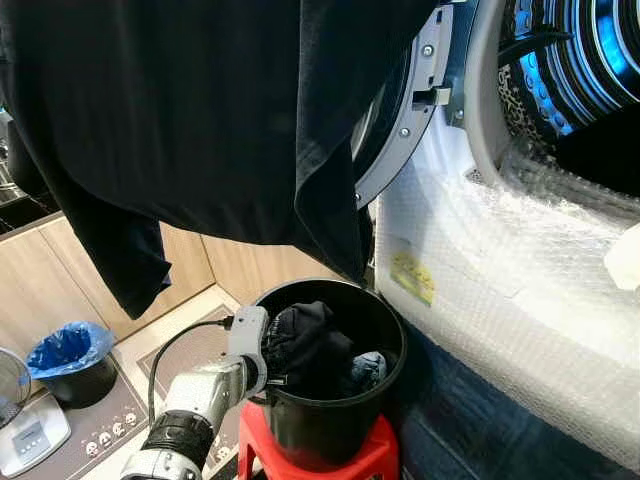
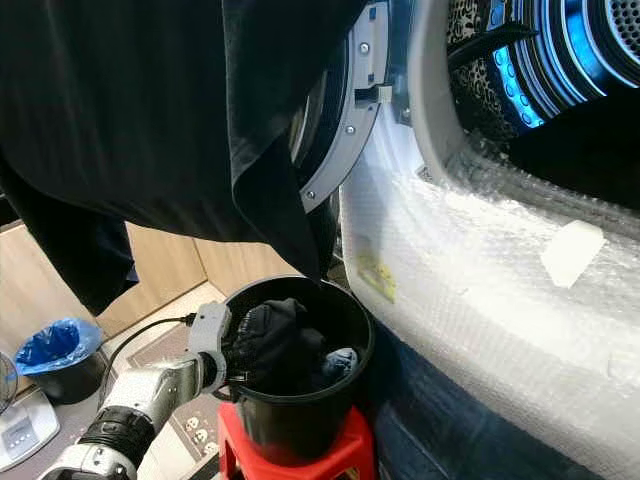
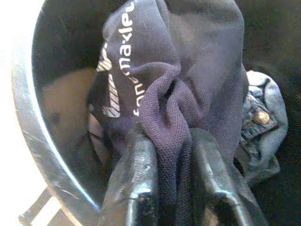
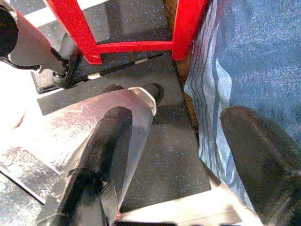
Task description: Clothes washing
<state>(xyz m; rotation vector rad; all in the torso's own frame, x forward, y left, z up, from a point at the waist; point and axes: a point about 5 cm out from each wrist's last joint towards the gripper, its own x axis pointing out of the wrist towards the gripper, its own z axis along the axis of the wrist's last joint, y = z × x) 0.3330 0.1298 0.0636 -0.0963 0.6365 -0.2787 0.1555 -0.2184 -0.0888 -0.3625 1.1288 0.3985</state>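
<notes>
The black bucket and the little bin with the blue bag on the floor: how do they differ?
The black bucket stands raised on a red stool; the bin with the blue bag sits on the floor. The bucket has no liner and holds clothes, a dark garment gripped by the left pincer and some denim; the bin's contents cannot be seen. The bucket looks larger. Both are dark, round and open-topped.

The scene is seen from the head, forward and downward, by both eye views, which share the black bucket (image 1: 325, 400), red stool (image 1: 320, 462) and washer drum (image 1: 575, 60). The bucket's inside is viewed closely along the left wrist; the floor (image 4: 155, 155) beside the stool is viewed downward from the right wrist.
</notes>
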